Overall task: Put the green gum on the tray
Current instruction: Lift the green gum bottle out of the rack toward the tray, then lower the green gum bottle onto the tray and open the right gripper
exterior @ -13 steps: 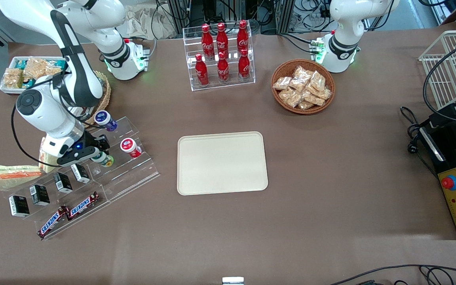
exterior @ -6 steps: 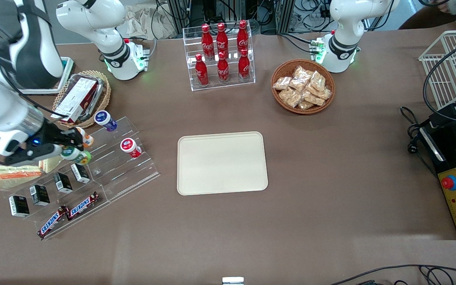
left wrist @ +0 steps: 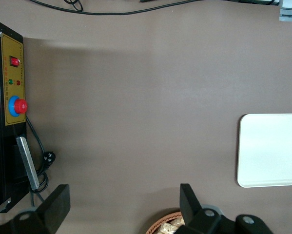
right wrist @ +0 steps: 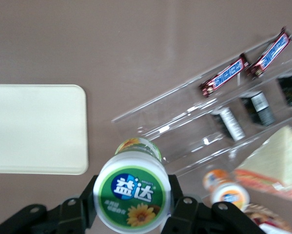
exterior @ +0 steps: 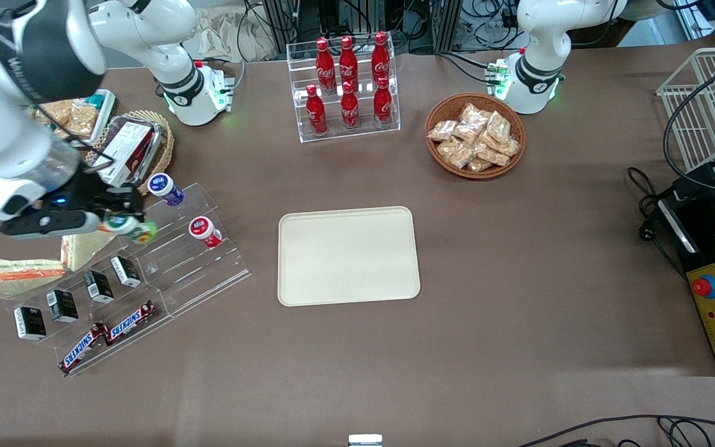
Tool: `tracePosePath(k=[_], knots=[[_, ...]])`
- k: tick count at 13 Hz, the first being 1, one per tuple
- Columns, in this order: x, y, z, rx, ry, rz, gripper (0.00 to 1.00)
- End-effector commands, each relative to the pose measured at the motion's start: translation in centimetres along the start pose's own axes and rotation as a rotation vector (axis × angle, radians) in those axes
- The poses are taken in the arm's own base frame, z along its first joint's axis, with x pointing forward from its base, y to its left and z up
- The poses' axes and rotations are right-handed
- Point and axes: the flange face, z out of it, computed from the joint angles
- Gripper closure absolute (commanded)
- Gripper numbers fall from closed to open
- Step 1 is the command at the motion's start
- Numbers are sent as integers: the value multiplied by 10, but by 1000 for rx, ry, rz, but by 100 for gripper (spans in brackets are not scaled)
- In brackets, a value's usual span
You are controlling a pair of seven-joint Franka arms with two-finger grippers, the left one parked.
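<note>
My right gripper [exterior: 123,225] is shut on the green gum [exterior: 133,228], a small bottle with a green and yellow label, and holds it in the air above the clear stepped display rack [exterior: 202,273]. In the right wrist view the gum's white-rimmed green cap [right wrist: 131,194] sits between the two black fingers [right wrist: 177,202]. The cream-beige tray [exterior: 348,254] lies flat on the brown table, well off toward the parked arm's end from the gripper; its corner also shows in the right wrist view [right wrist: 36,127].
On the rack are a red-capped bottle [exterior: 202,231], a blue-capped bottle [exterior: 165,188], small black boxes [exterior: 98,285] and Snickers bars [exterior: 109,334]. An orange-capped bottle [right wrist: 228,192] shows in the right wrist view. Sandwiches [exterior: 19,270], wicker baskets [exterior: 475,135] and a cola rack [exterior: 346,87] stand around.
My gripper has lifted the green gum off the rack, swinging first toward the working arm's end, then rising and coming back a little over the rack. The arm now stands higher.
</note>
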Motion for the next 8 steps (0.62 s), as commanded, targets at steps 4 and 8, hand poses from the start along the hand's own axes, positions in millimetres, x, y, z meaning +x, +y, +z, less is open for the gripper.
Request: tracePosePath(k=[4, 8], knots=[[6, -135, 81, 66, -31, 248, 83], [-22, -195, 192, 87, -24, 311, 83]])
